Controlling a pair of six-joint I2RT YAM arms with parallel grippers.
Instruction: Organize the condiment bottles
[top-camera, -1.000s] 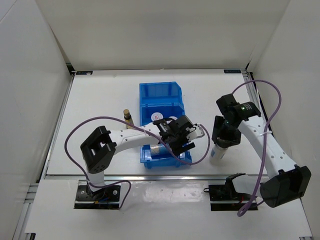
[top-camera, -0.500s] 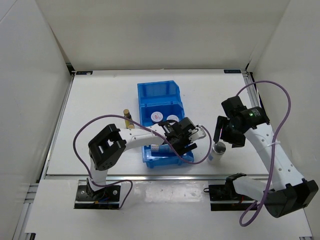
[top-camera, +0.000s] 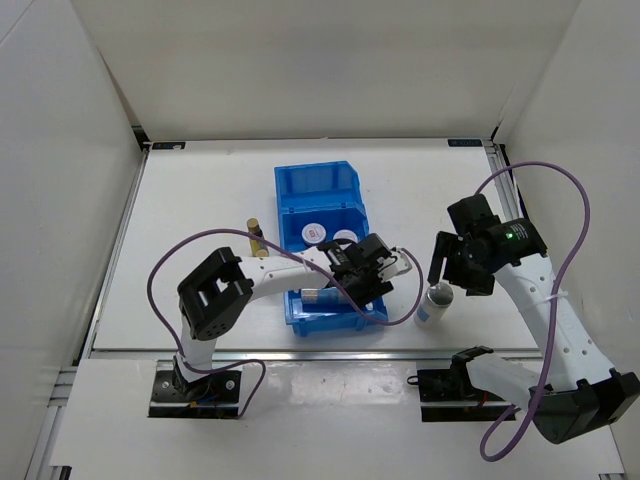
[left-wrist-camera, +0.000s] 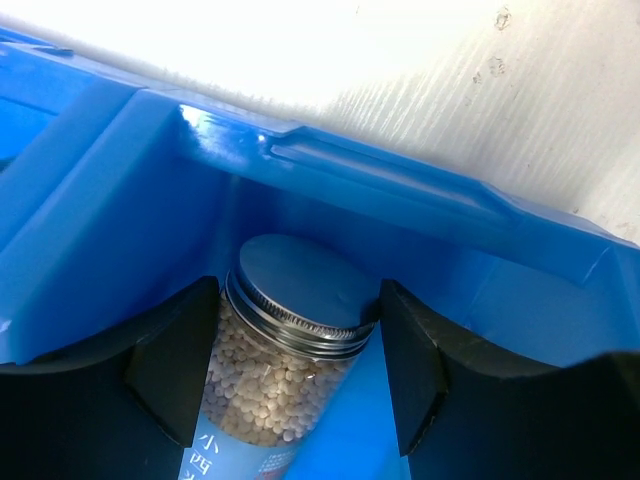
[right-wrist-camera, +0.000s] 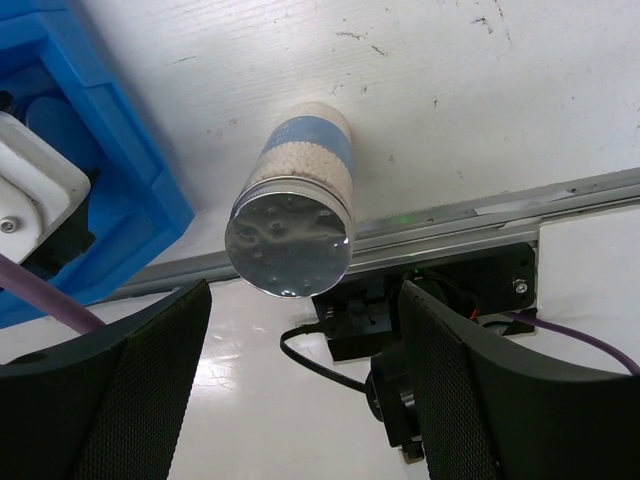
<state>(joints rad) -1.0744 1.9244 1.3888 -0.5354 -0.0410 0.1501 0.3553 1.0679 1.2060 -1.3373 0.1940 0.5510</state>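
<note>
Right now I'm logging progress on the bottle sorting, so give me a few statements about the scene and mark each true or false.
1. The left gripper is inside the blue bin with a silver-topped cylinder between its fingers. True.
2. The right gripper is clamped on the other silver-topped cylinder. False: its fingers are spread wide, clear of the cylinder, which stands on the table.
3. An amber bottle stands outside the bin, on its left. True.
4. The bin's middle compartment is empty. False: two white-lidded jars sit in it.
</note>
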